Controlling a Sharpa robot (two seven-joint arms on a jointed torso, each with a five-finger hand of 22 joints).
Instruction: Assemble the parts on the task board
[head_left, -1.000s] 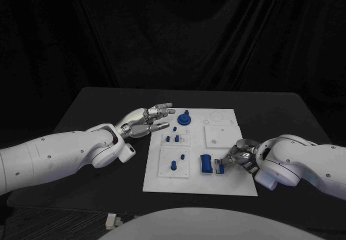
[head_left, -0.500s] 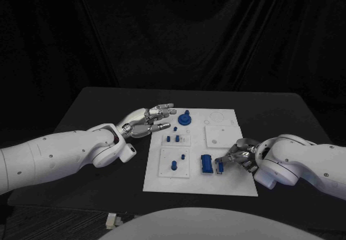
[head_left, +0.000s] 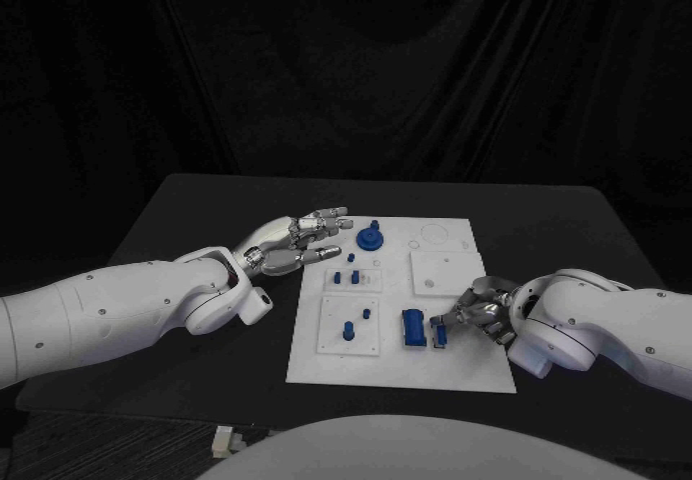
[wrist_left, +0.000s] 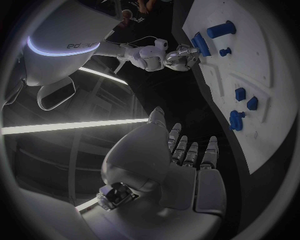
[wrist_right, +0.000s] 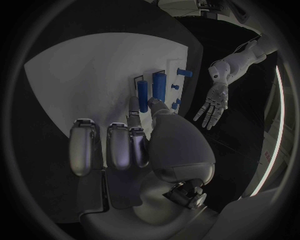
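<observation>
the task board (head_left: 433, 355) lies flat in the middle of the black table (head_left: 188, 210), with small blue parts spread over it. the left hand (head_left: 296, 243) hovers just off the board's far left corner, palm toward the board, its fingers (head_left: 330, 215) spread apart and holding nothing. near its fingertips stands a round blue part with a post (head_left: 369, 238). the right hand (head_left: 480, 312) sits low at the board's right side, its fingers (wrist_right: 134, 111) reaching to a pair of upright blue cylinders (head_left: 414, 328) in the near middle of the board; whether they actually grip a cylinder i cannot tell. two small blue pegs (head_left: 346, 328) stand in the square panel left of the cylinders, and a few more (head_left: 343, 277) sit farther up the board.
</observation>
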